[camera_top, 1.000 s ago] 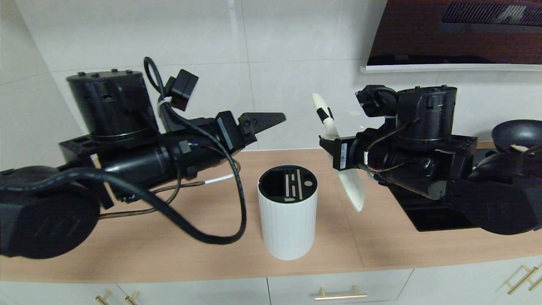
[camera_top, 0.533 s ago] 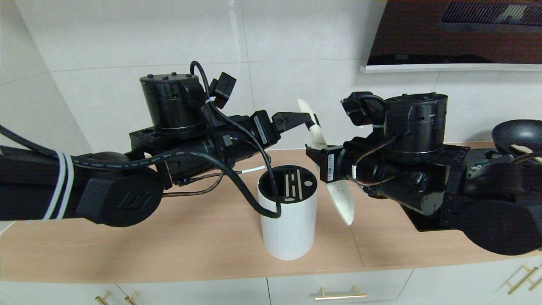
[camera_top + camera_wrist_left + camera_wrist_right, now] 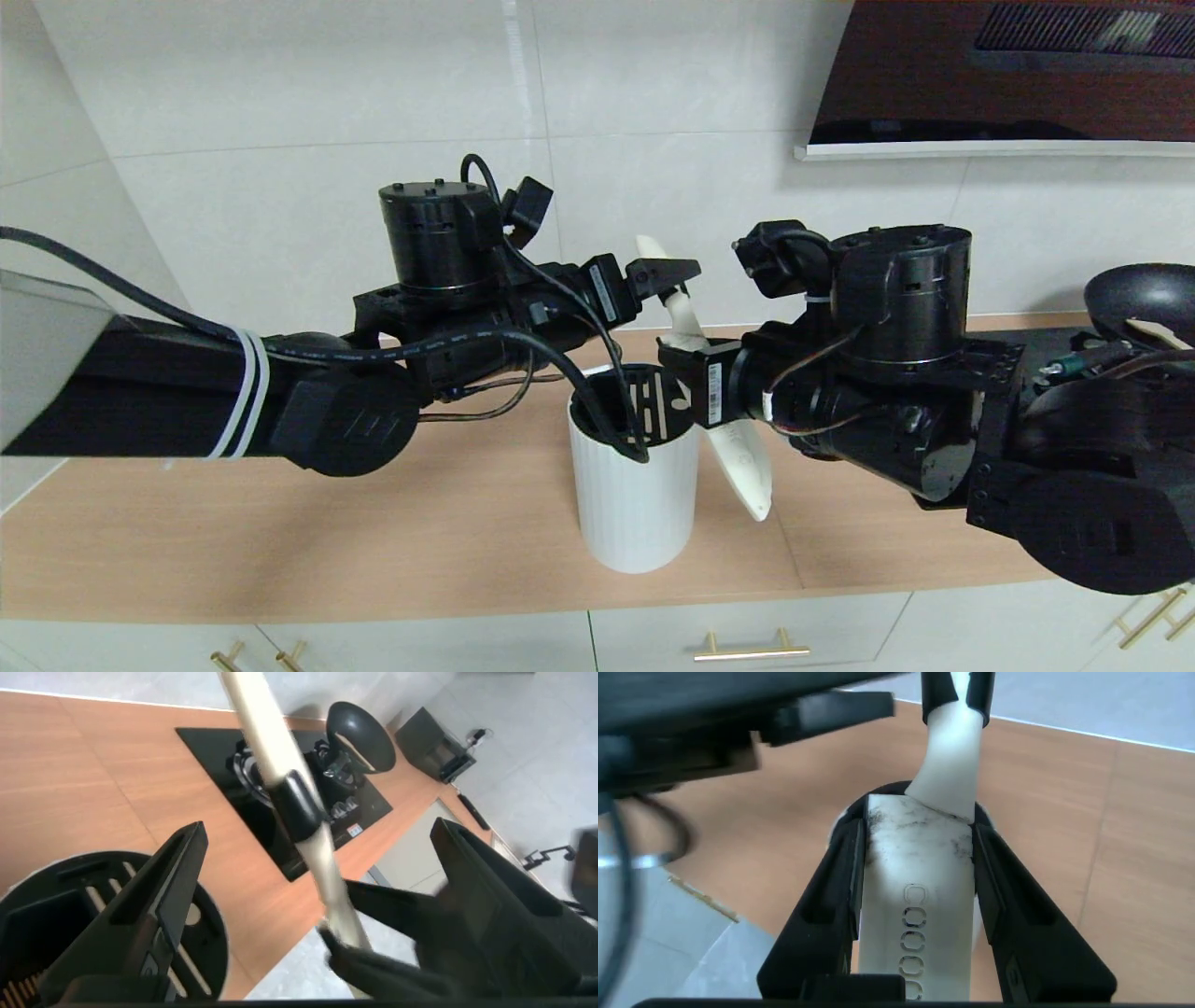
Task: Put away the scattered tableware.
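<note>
While the right claw (image 3: 693, 369) squeezes the flat, smooth white spatula (image 3: 744, 464) just beside the round, ribbed white holder (image 3: 635, 509), the spatula's thin handle with a black band sticks up above the holder's rim. The left claw (image 3: 318, 849) is wide open around that handle. Both claws have come closer to the holder than before.

A black pan (image 3: 360, 737) stands on the cooktop (image 3: 220, 756).

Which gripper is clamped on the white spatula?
The right gripper: its fingers pinch the blade of the spatula. The left gripper is open, its fingers apart on either side of the handle.
</note>
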Controlling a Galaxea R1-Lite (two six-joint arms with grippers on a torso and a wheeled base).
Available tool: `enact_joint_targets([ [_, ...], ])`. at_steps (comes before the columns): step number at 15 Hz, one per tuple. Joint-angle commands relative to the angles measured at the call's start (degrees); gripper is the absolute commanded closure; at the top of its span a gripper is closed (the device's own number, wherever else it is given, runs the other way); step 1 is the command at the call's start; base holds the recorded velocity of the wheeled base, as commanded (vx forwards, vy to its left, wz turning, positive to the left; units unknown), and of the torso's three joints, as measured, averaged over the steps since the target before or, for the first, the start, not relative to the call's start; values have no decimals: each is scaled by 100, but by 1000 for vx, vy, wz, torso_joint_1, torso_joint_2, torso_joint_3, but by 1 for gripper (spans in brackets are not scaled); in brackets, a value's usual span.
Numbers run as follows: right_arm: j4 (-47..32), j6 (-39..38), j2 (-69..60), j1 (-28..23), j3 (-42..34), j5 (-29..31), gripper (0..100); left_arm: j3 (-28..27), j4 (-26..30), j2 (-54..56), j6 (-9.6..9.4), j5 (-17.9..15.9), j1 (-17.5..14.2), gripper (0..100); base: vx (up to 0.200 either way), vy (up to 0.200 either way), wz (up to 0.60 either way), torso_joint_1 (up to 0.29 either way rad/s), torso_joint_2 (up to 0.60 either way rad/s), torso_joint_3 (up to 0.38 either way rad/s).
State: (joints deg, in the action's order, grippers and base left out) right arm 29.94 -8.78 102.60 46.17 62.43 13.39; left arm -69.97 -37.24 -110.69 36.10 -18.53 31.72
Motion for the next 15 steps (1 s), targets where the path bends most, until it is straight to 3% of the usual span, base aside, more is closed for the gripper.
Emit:
enact_joint_targets([
  [1,21,-1,15,173,-73,-3,100,-34,-2,-58,3,7,1,0,0,0,0,0,0,0],
  [15,205,-45,68,244,-143,-11,100,-25,-64,-146,11,113,36,0,0,0,0,0,0,0],
])
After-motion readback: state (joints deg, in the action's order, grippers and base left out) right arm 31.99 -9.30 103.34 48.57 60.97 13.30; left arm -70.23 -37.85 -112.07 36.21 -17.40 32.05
